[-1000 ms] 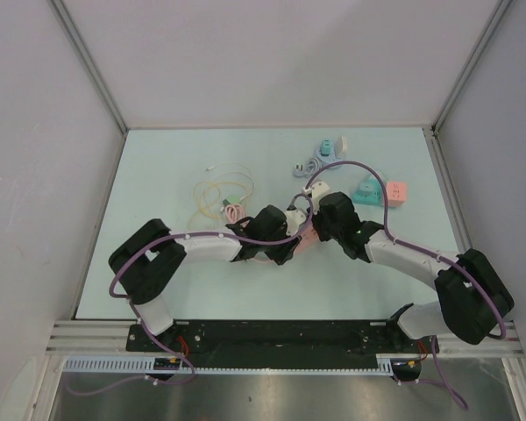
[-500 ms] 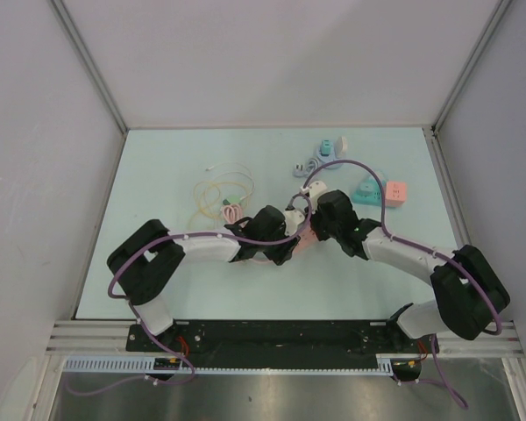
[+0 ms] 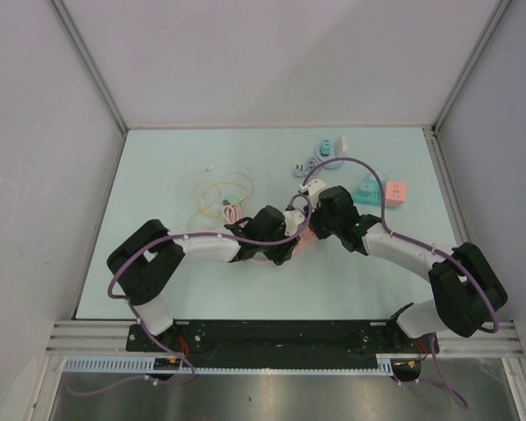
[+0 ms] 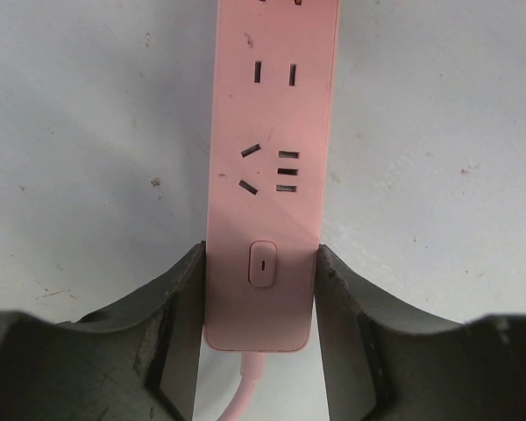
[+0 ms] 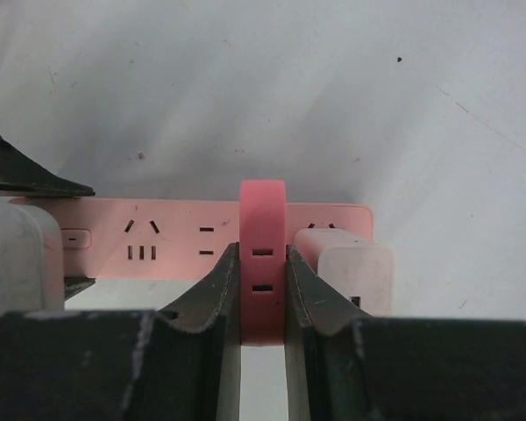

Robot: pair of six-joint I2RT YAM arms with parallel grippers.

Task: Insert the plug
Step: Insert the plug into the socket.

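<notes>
A pink power strip (image 4: 272,132) lies flat on the pale table, its switch end clamped between my left gripper's (image 4: 259,289) two jaws. In the right wrist view the same power strip (image 5: 175,237) runs across the frame. My right gripper (image 5: 262,272) is shut on a pink plug (image 5: 262,219) with two slots in its face. It holds the plug upright over the strip's middle sockets. A white charger (image 5: 355,267) sits in the strip just right of the plug. From above, both grippers meet over the power strip (image 3: 303,235) at mid-table.
A coil of yellow and pink cables (image 3: 221,197) lies behind the left arm. Teal socket blocks (image 3: 366,191), a pink cube socket (image 3: 396,192), a teal adapter (image 3: 326,147) and a grey cable (image 3: 305,167) sit at the back right. Walls enclose the table.
The right arm's elbow and forearm have shifted slightly to the left. Both grippers keep their hold and stay over the strip.
</notes>
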